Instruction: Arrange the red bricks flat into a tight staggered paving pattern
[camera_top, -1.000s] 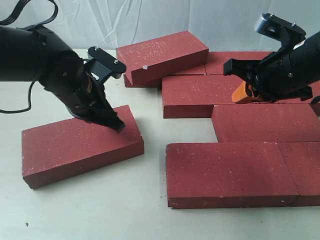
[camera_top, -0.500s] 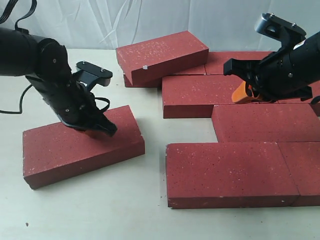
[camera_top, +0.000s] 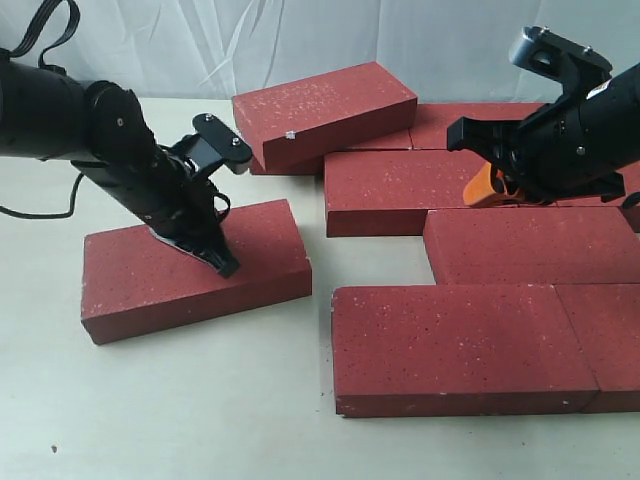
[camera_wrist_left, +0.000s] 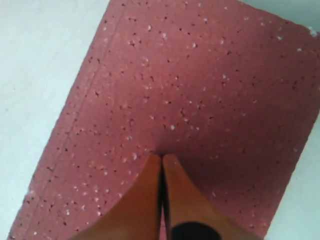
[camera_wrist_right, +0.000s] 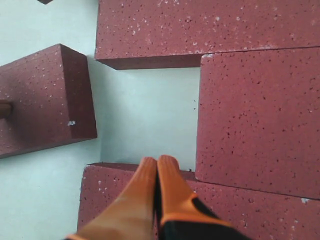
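A loose red brick (camera_top: 150, 285) lies flat on the left, slightly skewed. My left gripper (camera_top: 225, 264) is shut, its orange tips (camera_wrist_left: 161, 158) pressed down on this brick's speckled top (camera_wrist_left: 200, 75). To the right, several red bricks lie flat in staggered rows (camera_top: 450, 345). One brick (camera_top: 325, 105) with a small white chip (camera_top: 289, 134) leans tilted on the back row. My right gripper (camera_top: 480, 190) hovers shut over the middle row, holding nothing; its tips (camera_wrist_right: 158, 162) sit above a brick's edge (camera_wrist_right: 115, 195) beside a bare gap (camera_wrist_right: 147, 112).
The pale tabletop (camera_top: 200, 400) shows in front and on the left. A white cloth backdrop (camera_top: 300, 40) hangs behind. A gap of bare table (camera_top: 320, 265) separates the loose brick from the rows. Black cables (camera_top: 40, 30) trail from the left arm.
My left gripper has slid the loose brick to the right, toward the laid rows, and has turned a little. The right arm has stayed still.
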